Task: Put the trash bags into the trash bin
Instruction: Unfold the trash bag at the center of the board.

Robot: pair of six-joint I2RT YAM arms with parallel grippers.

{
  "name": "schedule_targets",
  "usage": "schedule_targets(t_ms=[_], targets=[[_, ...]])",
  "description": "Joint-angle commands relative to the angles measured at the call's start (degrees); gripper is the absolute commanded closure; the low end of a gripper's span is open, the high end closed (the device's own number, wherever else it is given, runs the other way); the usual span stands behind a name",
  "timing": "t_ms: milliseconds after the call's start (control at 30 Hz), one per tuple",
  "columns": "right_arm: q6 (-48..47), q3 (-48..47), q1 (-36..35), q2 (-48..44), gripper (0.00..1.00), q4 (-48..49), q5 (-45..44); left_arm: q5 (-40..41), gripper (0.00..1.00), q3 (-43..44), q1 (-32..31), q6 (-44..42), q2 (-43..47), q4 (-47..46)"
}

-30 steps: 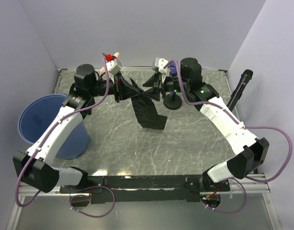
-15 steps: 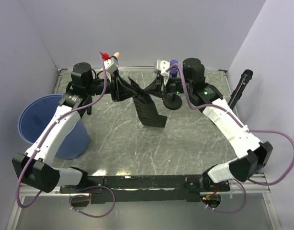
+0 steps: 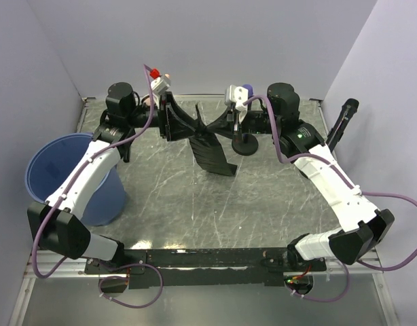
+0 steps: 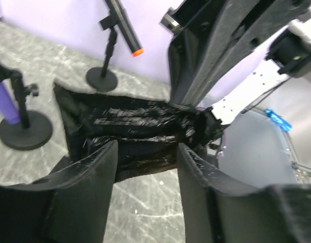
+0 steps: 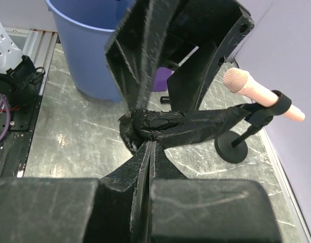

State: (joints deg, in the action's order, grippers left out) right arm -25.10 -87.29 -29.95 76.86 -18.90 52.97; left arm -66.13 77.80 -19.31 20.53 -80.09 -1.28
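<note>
A black trash bag (image 3: 212, 153) hangs crumpled over the back of the table, its lower end touching the surface. My right gripper (image 3: 219, 129) is shut on the bag's bunched top (image 5: 160, 125). Facing it, my left gripper (image 3: 173, 123) is open. Its fingers (image 4: 92, 174) stand apart with the bag's near edge (image 4: 130, 129) just past their tips, touching neither. The blue trash bin (image 3: 56, 171) stands at the left table edge beside the left arm, and shows behind the left gripper in the right wrist view (image 5: 87, 45).
A purple microphone on a round black stand (image 3: 245, 145) sits right behind the right gripper. A pink microphone (image 3: 166, 76) stands at the back near the left gripper. A black microphone (image 3: 341, 121) stands at the right edge.
My left gripper has opened and let go of the bag. My right gripper has shut on the bag's top. The right arm has shifted slightly sideways.
</note>
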Motion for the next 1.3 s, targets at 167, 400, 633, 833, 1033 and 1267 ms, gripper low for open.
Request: schedule_targets(t_ms=[167, 400, 633, 833, 1033, 1267], targets=[[2.51, -2.1, -0.1, 2.68, 1.0, 5.45, 0.64, -8.14, 0.36, 3.85, -1.69, 6.27, -2.6, -8.56], [3.22, -2.54, -0.19, 2.77, 1.0, 5.54, 1.26, -7.26, 0.53, 3.24, -2.31, 8.64, -4.45, -13.38], [1.64, 1.06, 2.0, 0.22, 1.0, 4.22, -4.18, -8.67, 0.94, 4.11, -1.08, 6.11, -3.93, -8.23], [3.04, 4.23, 5.16, -2.06, 1.0, 5.18, -9.47, -8.23, 0.99, 2.89, 0.06, 5.13, -2.26, -6.1], [4.7, 4.23, 5.61, -2.5, 1.0, 5.71, -7.46, -7.26, 0.99, 2.36, 0.24, 6.63, -2.26, -8.13], [11.66, 2.12, 4.03, -0.93, 0.55, 9.32, 0.29, -5.94, 0.99, 3.15, 0.15, 1.97, -2.43, -3.74]])
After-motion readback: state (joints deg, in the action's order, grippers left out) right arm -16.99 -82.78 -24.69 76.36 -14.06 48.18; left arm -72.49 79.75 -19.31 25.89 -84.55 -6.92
